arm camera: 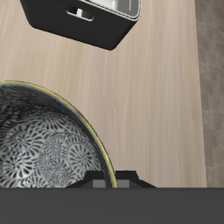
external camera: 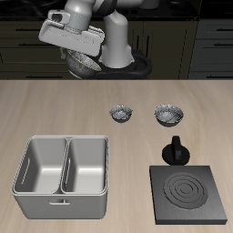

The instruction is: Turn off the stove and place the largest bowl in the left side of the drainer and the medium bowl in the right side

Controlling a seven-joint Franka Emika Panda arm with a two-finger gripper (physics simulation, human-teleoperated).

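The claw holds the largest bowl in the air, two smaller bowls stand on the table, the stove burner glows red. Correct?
No. The exterior view shows the stove burner dark, not glowing red. The claw does hold the largest bowl in the air; the medium bowl and smallest bowl stand on the table.

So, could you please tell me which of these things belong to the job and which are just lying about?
Job: the stove, the largest bowl held by the end effector, the medium bowl, the drainer.
Lying about: the smallest bowl.
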